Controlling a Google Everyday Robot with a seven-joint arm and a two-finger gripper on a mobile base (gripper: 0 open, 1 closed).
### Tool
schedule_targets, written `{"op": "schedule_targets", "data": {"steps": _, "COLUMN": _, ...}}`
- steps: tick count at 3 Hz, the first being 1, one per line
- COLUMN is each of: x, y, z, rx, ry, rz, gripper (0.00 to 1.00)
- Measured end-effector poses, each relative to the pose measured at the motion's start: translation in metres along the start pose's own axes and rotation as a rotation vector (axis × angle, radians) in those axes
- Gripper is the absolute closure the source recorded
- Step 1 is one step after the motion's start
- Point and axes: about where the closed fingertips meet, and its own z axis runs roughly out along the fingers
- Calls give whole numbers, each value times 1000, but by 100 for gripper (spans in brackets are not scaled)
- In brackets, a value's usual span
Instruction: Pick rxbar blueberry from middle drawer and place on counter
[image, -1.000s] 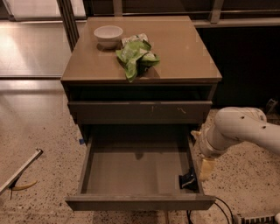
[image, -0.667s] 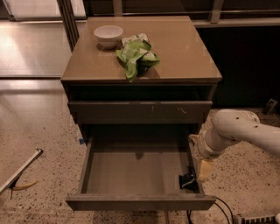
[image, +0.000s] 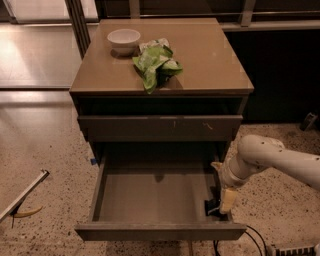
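The middle drawer (image: 150, 192) of the dark cabinet is pulled open, and its grey-brown floor is bare except at the right front corner. A small dark shape there, which looks like the rxbar blueberry (image: 210, 205), lies against the right wall and is partly hidden. My gripper (image: 220, 206) hangs from the white arm (image: 260, 157) that comes in from the right. It reaches down into that corner, right at the dark shape. The tan counter (image: 210, 60) tops the cabinet.
A white bowl (image: 124, 39) and a crumpled green and white bag (image: 156, 62) sit on the counter's left half. The shut drawer front (image: 160, 127) above has pale scratch marks. A stick (image: 22, 195) lies on the speckled floor at left, and cables (image: 250, 240) at lower right.
The arm has shifted slightly left and down toward the drawer's right front corner. The dark shape in the corner has not moved.
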Motion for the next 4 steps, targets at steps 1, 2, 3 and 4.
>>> {"op": "schedule_targets", "data": {"steps": 1, "x": 12, "y": -6, "z": 24, "rx": -8, "ry": -3, "rz": -8, "gripper": 0}}
{"op": "schedule_targets", "data": {"steps": 2, "x": 25, "y": -8, "z": 59, "rx": -32, "ry": 1, "rz": -22, "gripper": 0}}
{"op": "schedule_targets", "data": {"steps": 3, "x": 25, "y": -7, "z": 66, "rx": -42, "ry": 3, "rz": -24, "gripper": 0}}
{"op": "schedule_targets", "data": {"steps": 4, "x": 27, "y": -8, "z": 73, "rx": -52, "ry": 21, "rz": -23, "gripper": 2}}
